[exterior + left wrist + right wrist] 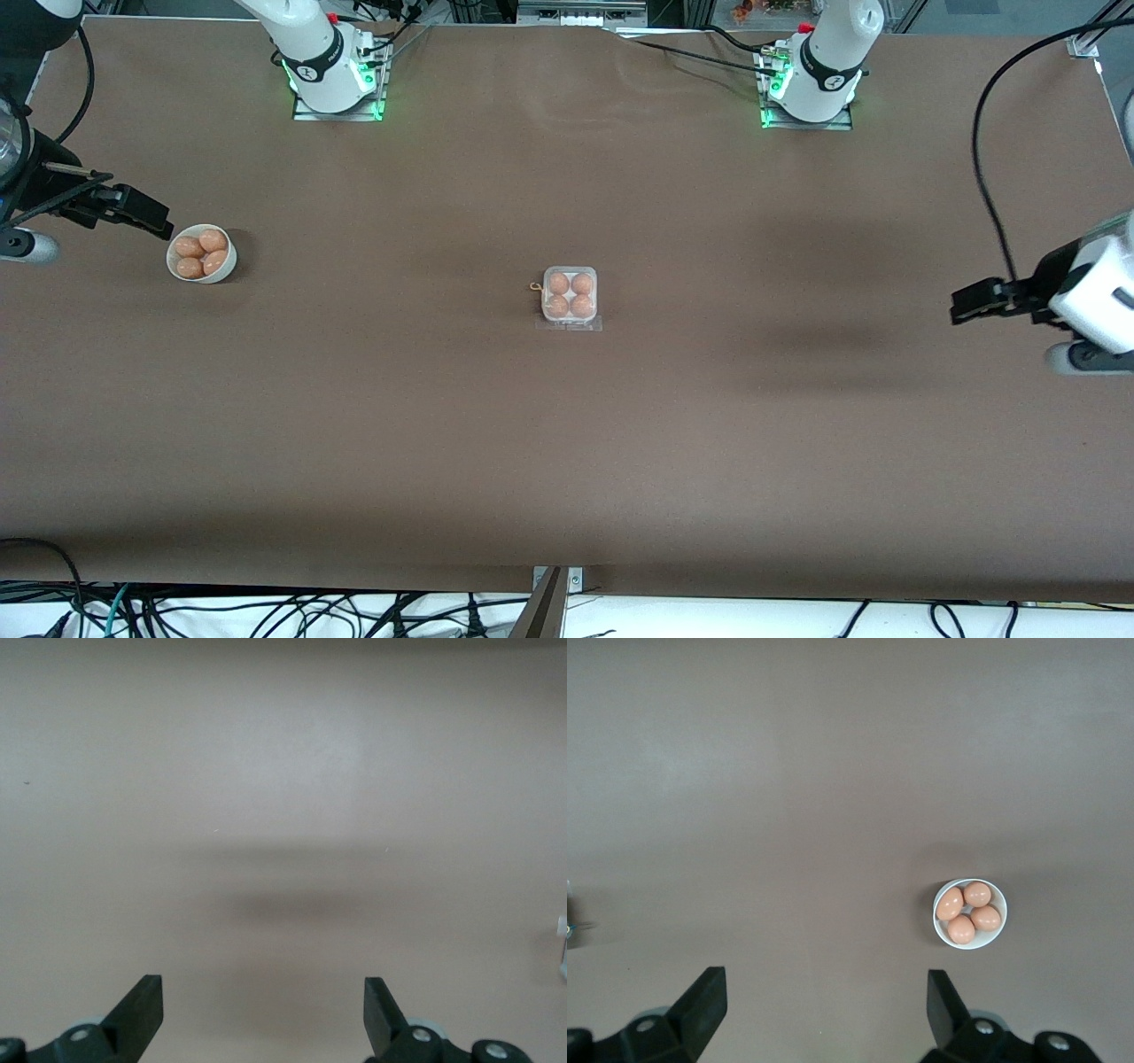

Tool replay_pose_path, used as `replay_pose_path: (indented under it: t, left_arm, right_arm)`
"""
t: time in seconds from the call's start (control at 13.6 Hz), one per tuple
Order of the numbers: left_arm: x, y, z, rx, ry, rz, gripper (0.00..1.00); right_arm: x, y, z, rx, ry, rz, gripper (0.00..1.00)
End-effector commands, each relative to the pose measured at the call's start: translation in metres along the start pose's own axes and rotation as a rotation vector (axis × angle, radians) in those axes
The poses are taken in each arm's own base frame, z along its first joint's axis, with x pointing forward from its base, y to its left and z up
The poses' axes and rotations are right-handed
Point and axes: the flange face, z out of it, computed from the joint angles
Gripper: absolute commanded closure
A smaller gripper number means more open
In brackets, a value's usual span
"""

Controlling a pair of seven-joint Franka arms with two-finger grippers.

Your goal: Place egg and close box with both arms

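The box [569,296] sits mid-table, its white tray holding several orange-tan eggs [559,283], one in each cell. A clear plastic flap [569,324] lies flat on the table at the tray's edge nearer the camera; I cannot tell whether the lid covers the eggs. My right gripper [158,221] is open and empty, up beside the white bowl [221,268] at the right arm's end of the table. My left gripper [960,304] is open and empty, over bare table at the left arm's end. Each wrist view shows its own gripper open, the left [264,997] and the right [824,992].
The round white bowl holds several more eggs [201,252]; it also shows in the right wrist view [993,939]. Black cables hang at both ends of the table. The arm bases [330,71] [811,84] stand along the farthest edge.
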Motion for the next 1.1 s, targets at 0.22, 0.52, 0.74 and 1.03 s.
replay_pose_path:
  t: [0.22,0.52,0.74,1.03]
  left_arm:
    - [-0.036,-0.009,0.016,-0.012,0.043,0.039,0.0]
    - [-0.052,-0.013,0.0,-0.018,0.087,0.036,0.0]
    - [-0.069,-0.014,-0.022,-0.022,0.11,0.033,0.0]
    - [-0.079,-0.015,-0.025,-0.025,0.095,0.031,0.0]
  right_arm:
    - [-0.003,0.0,-0.003,0.014,0.0,-0.009,0.0]
    - [-0.003,0.0,-0.003,0.014,0.0,-0.009,0.0]
    - [-0.003,0.0,-0.003,0.014,0.0,-0.009,0.0]
    - [-0.003,0.0,-0.003,0.014,0.0,-0.009,0.0]
